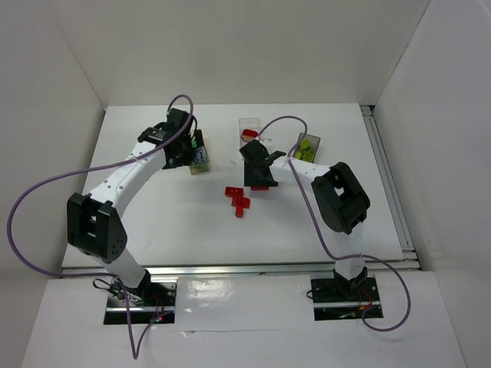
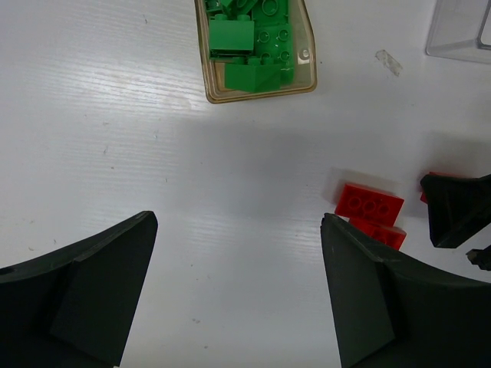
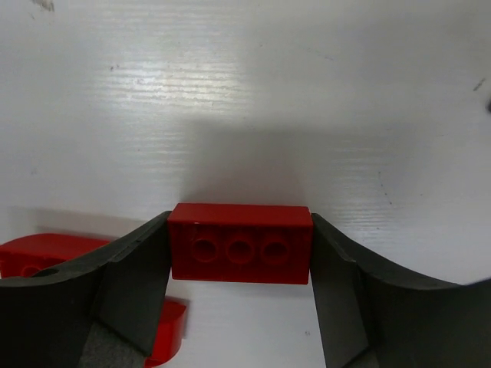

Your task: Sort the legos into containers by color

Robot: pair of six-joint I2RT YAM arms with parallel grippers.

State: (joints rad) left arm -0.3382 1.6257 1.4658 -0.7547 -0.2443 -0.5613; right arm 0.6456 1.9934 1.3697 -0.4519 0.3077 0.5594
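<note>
Your right fingers [image 3: 134, 284] are clamped on the red brick [image 3: 240, 244], its long axis spanning them at lower centre; your left fingers [image 2: 84, 299] hang apart.

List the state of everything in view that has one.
Left gripper: jaws open, empty.
Right gripper: jaws shut on red brick.
Green container: holds green bricks.
Red container: some red showing inside.
Yellow-green container: holds yellow-green bricks.
Loose red bricks: outside any container.

White table [image 1: 153, 230] carries three clear containers [image 1: 249, 123] and loose red legos [image 1: 238, 201]
</note>
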